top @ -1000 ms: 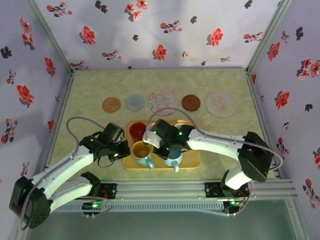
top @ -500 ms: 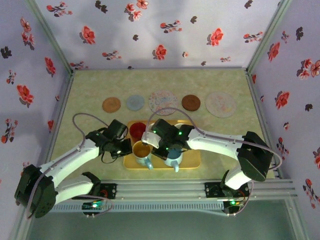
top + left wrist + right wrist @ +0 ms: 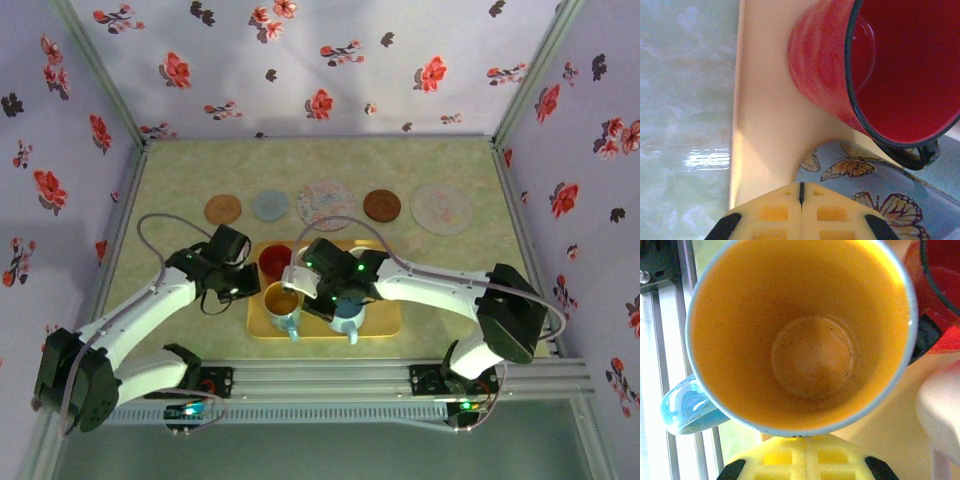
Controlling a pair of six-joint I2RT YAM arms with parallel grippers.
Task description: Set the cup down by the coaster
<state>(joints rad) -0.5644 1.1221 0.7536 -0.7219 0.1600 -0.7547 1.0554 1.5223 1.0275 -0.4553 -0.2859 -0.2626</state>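
A yellow tray [image 3: 385,322] holds several cups. A red cup [image 3: 275,261] [image 3: 880,65] stands at its far left. In front of it is a blue butterfly mug [image 3: 284,307] [image 3: 800,335] with an orange inside, its handle [image 3: 685,407] toward the near rail. A light blue cup [image 3: 347,318] stands to its right. My left gripper [image 3: 250,286] [image 3: 801,192] is shut and empty, its tips over the butterfly mug's side [image 3: 875,185]. My right gripper [image 3: 306,290] [image 3: 805,440] is shut, tips just behind the mug's rim. Several round coasters lie beyond the tray, among them a brown coaster [image 3: 222,209] and a grey one [image 3: 270,206].
Further coasters in the row: a large patterned one [image 3: 326,203], a dark brown one [image 3: 382,205], a large pale one [image 3: 440,208]. A white object [image 3: 940,415] sits on the tray beside the mug. Flowered walls close three sides; a metal rail [image 3: 330,378] runs along the near edge.
My left arm has moved a little toward the far side, its gripper staying by the tray's left edge by the red cup and mug. The right arm has hardly moved.
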